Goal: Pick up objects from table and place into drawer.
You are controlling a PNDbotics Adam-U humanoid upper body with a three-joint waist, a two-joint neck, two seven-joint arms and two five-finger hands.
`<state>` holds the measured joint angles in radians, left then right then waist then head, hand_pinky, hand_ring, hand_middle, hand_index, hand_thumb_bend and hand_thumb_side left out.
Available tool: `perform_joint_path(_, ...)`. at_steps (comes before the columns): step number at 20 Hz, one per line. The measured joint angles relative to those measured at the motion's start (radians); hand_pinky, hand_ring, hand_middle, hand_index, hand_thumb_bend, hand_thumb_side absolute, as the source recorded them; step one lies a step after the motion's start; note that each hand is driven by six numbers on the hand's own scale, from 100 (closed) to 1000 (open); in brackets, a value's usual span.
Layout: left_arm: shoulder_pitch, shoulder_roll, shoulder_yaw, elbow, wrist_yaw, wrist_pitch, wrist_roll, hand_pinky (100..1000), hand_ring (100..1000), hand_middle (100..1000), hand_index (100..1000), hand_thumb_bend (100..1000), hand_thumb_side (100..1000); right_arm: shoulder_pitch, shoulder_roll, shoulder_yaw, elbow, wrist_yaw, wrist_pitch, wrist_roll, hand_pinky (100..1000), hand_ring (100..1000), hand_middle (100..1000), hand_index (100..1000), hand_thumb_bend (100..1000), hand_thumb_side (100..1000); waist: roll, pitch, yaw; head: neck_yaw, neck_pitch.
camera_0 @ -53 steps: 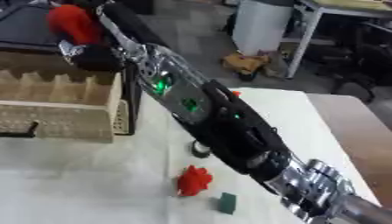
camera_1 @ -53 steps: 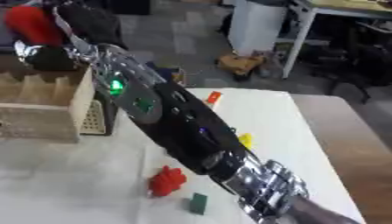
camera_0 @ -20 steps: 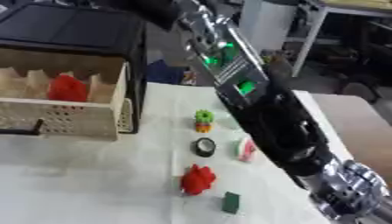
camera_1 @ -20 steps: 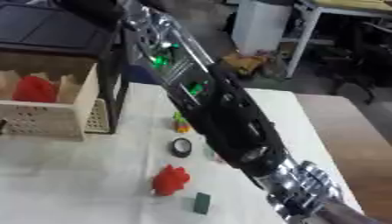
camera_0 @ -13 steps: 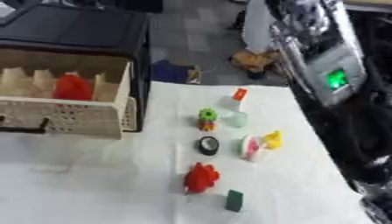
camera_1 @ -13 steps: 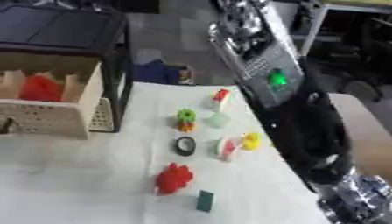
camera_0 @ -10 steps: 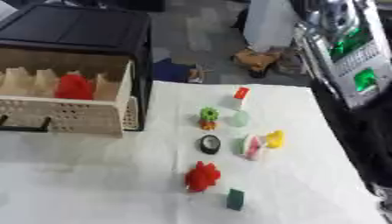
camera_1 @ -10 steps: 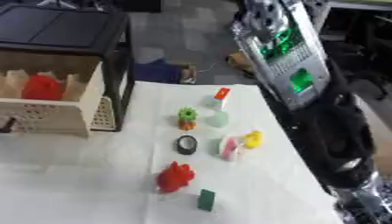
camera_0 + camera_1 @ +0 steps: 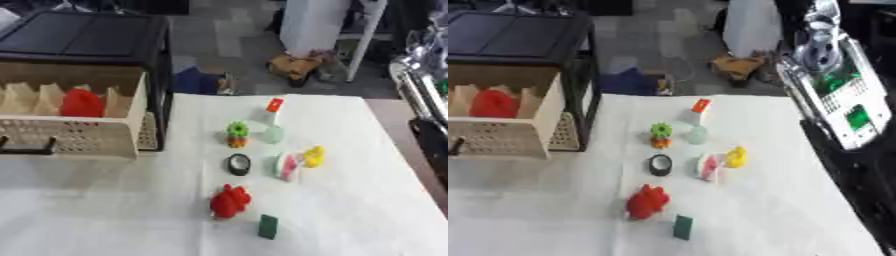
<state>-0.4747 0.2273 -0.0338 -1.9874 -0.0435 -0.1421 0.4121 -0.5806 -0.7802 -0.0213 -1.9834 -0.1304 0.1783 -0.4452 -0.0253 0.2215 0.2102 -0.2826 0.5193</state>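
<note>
On the white-covered desk (image 9: pixel 105 210), a loose cluster of small objects waits beside the open beige slotted drawer (image 9: pixel 79 135), which already holds one red rounded object (image 9: pixel 82 102) between its dividers. Nearest the front edge lie a red lumpy toy (image 9: pixel 230 201) and a dark green flat block (image 9: pixel 268 226); behind them sit a black ring-shaped roll (image 9: pixel 239 164), a pink-and-white piece (image 9: pixel 285 166) touching a yellow figure (image 9: pixel 313 156), a green-and-orange flower-like toy (image 9: pixel 236 134), a pale green translucent piece (image 9: pixel 275 134) and a small white block with an orange top (image 9: pixel 274 106). Only the robot's right arm (image 9: pixel 837 105) shows, raised along the right side; neither hand is in view, so the state of the fingers cannot be told. With pieces lying so near one another, a reach for any middle object risks nudging its neighbours, and the touching pink and yellow pair could be lifted or scattered together.
</note>
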Motion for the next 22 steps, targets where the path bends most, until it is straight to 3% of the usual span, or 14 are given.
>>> perform_joint_path(6,0.007,0.0,0.001,0.0,-0.007,0.0,-0.001,559,533,593,763,100,1000,0.139,0.002,-0.053,0.0,0.01,-0.133,-0.094,671,759,707,850,100,1000,0.02,0.001,-0.041,0.016,0.009)
perform_joint_path(12,0.017,0.002,0.006,0.0,-0.016,0.0,-0.002,557,532,595,770,100,1000,0.288,0.024,-0.085,0.0,0.057,-0.248,-0.129,689,770,722,859,100,1000,0.04,0.014,-0.072,0.039,0.013)
perform_joint_path(18,0.027,0.009,0.013,0.0,-0.025,-0.002,0.0,559,533,597,780,100,1000,0.404,0.063,-0.097,0.0,0.052,-0.35,-0.086,677,749,739,899,100,1000,0.06,0.028,-0.083,0.065,0.013)
perform_joint_path(22,0.039,0.01,0.014,0.0,-0.029,-0.006,-0.003,558,533,595,782,100,1000,0.457,0.097,-0.108,0.0,0.033,-0.392,-0.022,650,718,695,889,100,1000,0.07,0.038,-0.088,0.09,0.013)
